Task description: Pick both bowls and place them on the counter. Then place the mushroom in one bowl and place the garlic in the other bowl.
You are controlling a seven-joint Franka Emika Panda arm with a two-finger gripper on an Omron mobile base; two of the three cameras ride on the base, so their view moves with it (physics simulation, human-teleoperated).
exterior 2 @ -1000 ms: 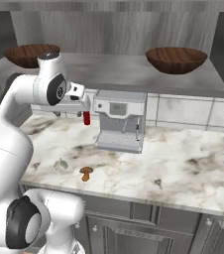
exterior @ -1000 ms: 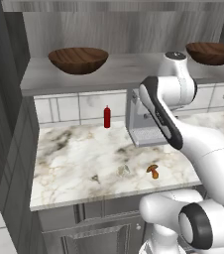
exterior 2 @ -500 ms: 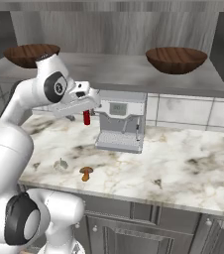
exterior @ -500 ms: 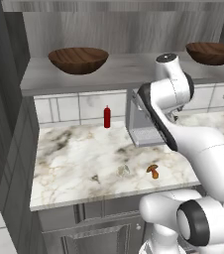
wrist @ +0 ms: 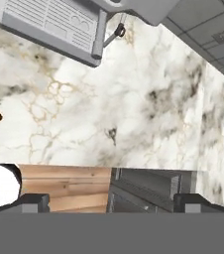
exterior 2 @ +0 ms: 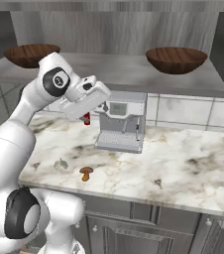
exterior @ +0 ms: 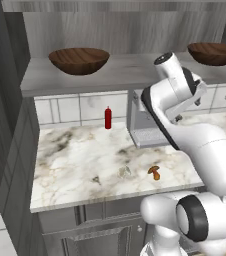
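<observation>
Nothing of the task is done yet, as I judge it: both bowls, the left bowl (exterior: pixel 79 60) and the right bowl (exterior 2: pixel 176 59), sit on the grey shelf (exterior: pixel 120 70) above the counter (exterior 2: pixel 183 158). My tool (wrist: pixel 111 201) hangs released, empty, above the counter. The mushroom (exterior: pixel 154 172) lies near the counter's near edge, with the garlic (exterior: pixel 124 172) just left of it, in front of the coffee machine (exterior 2: pixel 120 126).

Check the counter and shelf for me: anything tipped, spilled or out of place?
Nothing stands out. Both bowls sit upright on the shelf; the mushroom, garlic and red bottle rest on the counter, no spill.
</observation>
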